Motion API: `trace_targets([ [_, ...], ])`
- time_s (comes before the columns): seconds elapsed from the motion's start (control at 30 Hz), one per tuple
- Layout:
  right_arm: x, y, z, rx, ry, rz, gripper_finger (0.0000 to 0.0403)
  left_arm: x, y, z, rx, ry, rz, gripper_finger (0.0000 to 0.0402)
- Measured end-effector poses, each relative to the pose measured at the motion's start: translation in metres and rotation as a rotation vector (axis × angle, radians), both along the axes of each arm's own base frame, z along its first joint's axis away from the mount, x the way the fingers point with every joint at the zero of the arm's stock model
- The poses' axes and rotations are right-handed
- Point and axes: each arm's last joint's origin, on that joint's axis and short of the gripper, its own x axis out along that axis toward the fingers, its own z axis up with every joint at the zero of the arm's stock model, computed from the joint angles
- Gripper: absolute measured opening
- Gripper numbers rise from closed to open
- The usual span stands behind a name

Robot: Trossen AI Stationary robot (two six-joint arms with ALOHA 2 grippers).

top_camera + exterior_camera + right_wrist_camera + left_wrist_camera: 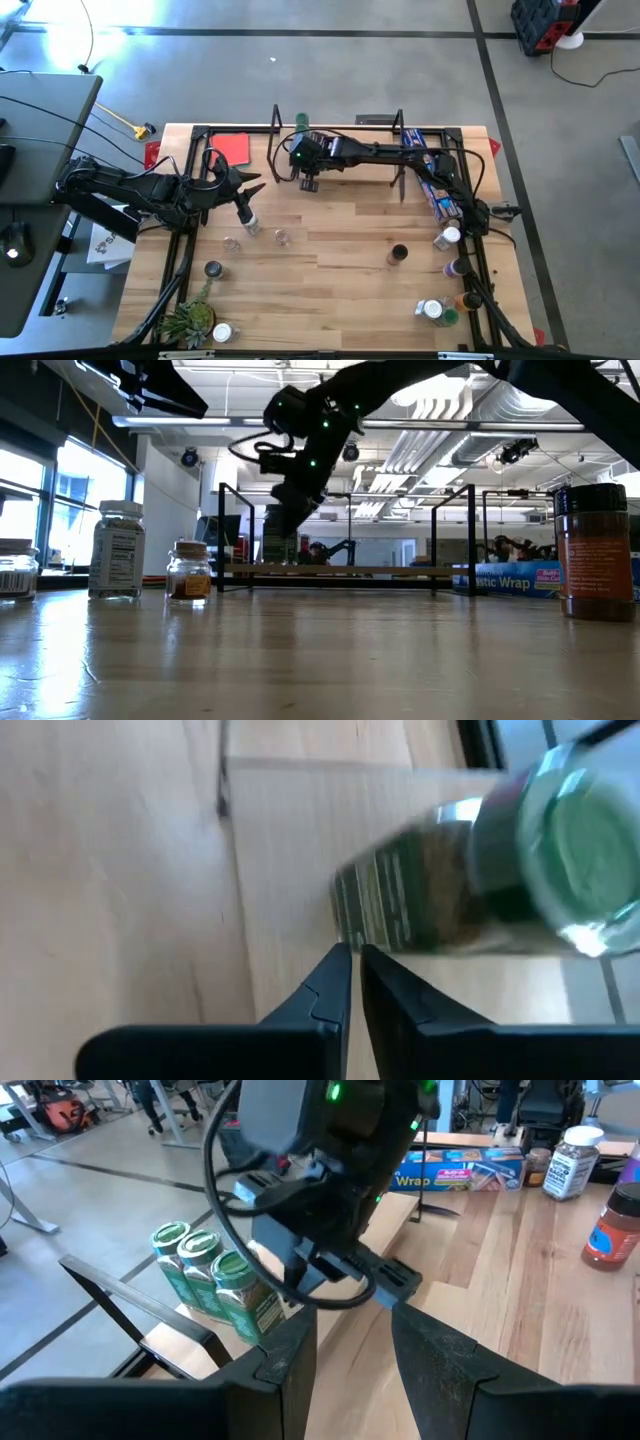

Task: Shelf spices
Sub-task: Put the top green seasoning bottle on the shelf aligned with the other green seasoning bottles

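Note:
Three green-lidded spice jars (pixel 205 1275) stand upright in a row on the shelf (pixel 175 1352), a light-wood board between black frames at the table's far side. One of their green lids (pixel 302 122) shows in the high view. My right gripper (pixel 352 956) is shut and slants down over the shelf, its tips right by the lower side of the nearest green-lidded jar (pixel 470 880). My left gripper (pixel 352 1355) hangs open and empty above the table's left part, facing the shelf. More spice jars (pixel 248 222) stand loose on the table. My right gripper has its shut fingertips (pixel 338 960) right by the lower part of the nearest green-lidded jar's label (pixel 372 915). Whether they touch it I cannot tell. The jar stands on the shelf board.
A blue wrap packet (pixel 436 178) lies at the far right, a red square (pixel 233 148) at the far left, and a small plant (pixel 188 322) at the near left. Loose jars stand mid-table (pixel 398 254) and cluster by the right edge (pixel 447 240).

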Motion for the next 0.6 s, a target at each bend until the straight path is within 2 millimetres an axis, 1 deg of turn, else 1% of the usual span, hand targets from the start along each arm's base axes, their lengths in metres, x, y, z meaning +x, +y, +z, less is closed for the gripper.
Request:
trace_targets([
  [0.07,0.003,0.001,0.009,-0.006,-0.032,0.025,0.002,0.0,0.0,0.0,0.0,0.0,0.0,0.0127],
  [0.17,0.009,0.002,0.02,0.035,-0.112,0.084,0.002,0.0,0.0,0.0,0.0,0.0,0.0,0.0127],
  [0.27,0.014,-0.002,0.024,0.059,-0.205,0.11,0.002,0.0,0.0,0.0,0.0,0.0,0.0,0.0127],
  [0.33,0.017,-0.006,0.023,0.055,-0.247,0.103,0.002,0.0,0.0,0.0,0.001,0.0,0.001,0.0127],
  [0.5,0.021,-0.015,0.015,0.038,-0.269,0.069,0.002,0.0,0.0,0.0,0.003,-0.001,0.006,0.0127],
  [0.6,0.022,-0.019,0.015,0.01,-0.289,0.023,0.002,0.0,0.0,0.0,0.001,-0.002,0.006,0.0127],
])
